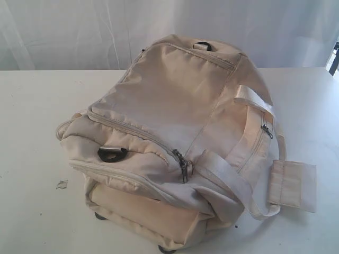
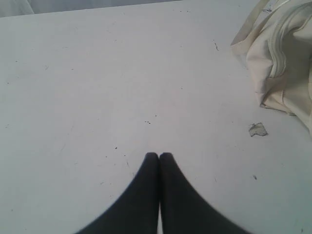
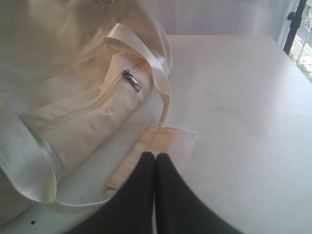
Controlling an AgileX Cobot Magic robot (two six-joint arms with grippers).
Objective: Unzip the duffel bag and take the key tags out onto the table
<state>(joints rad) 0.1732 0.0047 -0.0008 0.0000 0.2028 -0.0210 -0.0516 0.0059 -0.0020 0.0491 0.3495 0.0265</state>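
Currently we log the duffel bag (image 1: 175, 132) zipped, lying centrally on the table (image 1: 32, 159); the left gripper (image 2: 159, 155), jaws together, hangs over bare table beside it; the right gripper (image 3: 155, 155), jaws together, above its handle pad (image 3: 176, 144).

1. Duffel bag (image 1: 175, 132): lies on the table (image 1: 32, 132), at its middle, running from the near edge toward the back.
2. Ring (image 1: 111, 154): on the bag's near left shoulder.
3. Zipper pulls (image 1: 184, 165): on the bag's top at its near end, right of the ring.
4. Strap (image 1: 254, 100): crosses the bag's right side.
5. Side zipper pull (image 1: 266, 131): on the bag's right flank, just beneath the strap.
6. Strap pad (image 1: 291, 185): flat on the table, just right of the bag's near end.
7. Scrap (image 1: 62, 184): on the table, left of the bag, apart from it.
8. Curtain (image 1: 53, 32): behind the table.
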